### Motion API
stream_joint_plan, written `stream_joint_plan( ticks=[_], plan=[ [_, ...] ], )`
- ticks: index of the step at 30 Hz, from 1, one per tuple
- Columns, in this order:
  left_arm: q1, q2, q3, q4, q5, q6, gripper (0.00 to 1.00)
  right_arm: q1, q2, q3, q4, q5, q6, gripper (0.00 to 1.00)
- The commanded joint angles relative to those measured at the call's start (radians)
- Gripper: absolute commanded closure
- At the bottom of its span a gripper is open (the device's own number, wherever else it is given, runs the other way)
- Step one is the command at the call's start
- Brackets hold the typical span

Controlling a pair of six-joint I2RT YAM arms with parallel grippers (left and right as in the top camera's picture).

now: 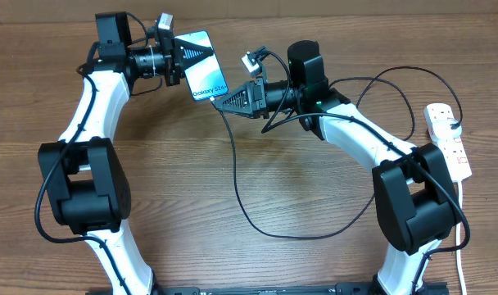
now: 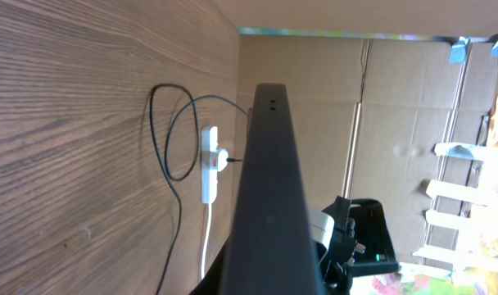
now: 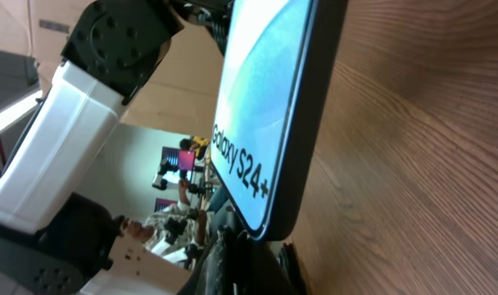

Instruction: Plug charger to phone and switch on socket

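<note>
My left gripper (image 1: pixel 186 61) is shut on the upper end of the phone (image 1: pixel 201 67) and holds it above the table with its lit blue screen up. The "Galaxy S24+" text shows in the right wrist view on the phone (image 3: pixel 257 98). My right gripper (image 1: pixel 219 100) is shut on the charger's connector end, right at the phone's lower edge; the tip itself sticks out past the fingers (image 3: pixel 247 262). The thin black charger (image 1: pixel 241 197) cable loops wide over the table to the white socket (image 1: pixel 447 139) at the right edge. The left wrist view shows the phone's dark edge (image 2: pixel 265 180) and the socket (image 2: pixel 209 168).
Both white arms with black joints (image 1: pixel 81 188) (image 1: pixel 417 205) stand near the table's front. Thicker black robot cables run along them. The socket's white lead (image 1: pixel 462 262) trails off the front right. Cardboard walls (image 2: pixel 314 123) lie beyond the table.
</note>
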Motion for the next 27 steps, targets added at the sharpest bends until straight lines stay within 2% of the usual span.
stream_joint_plan(
  ticks=[1,11,16,27],
  plan=[
    [-0.013,-0.019,0.009,-0.003,0.055,-0.022,0.96,0.020,-0.022,0.000,0.021,0.153,0.037,0.96],
    [-0.013,-0.019,0.009,-0.003,0.063,-0.029,0.96,0.070,-0.022,0.000,0.119,0.260,0.108,0.96],
    [-0.013,-0.019,0.009,-0.003,0.093,-0.028,0.96,0.053,-0.022,0.000,0.110,0.252,0.111,0.96],
    [0.026,-0.019,0.009,0.001,0.051,-0.029,0.96,0.010,-0.022,0.000,0.112,0.173,0.130,0.96]
  ],
)
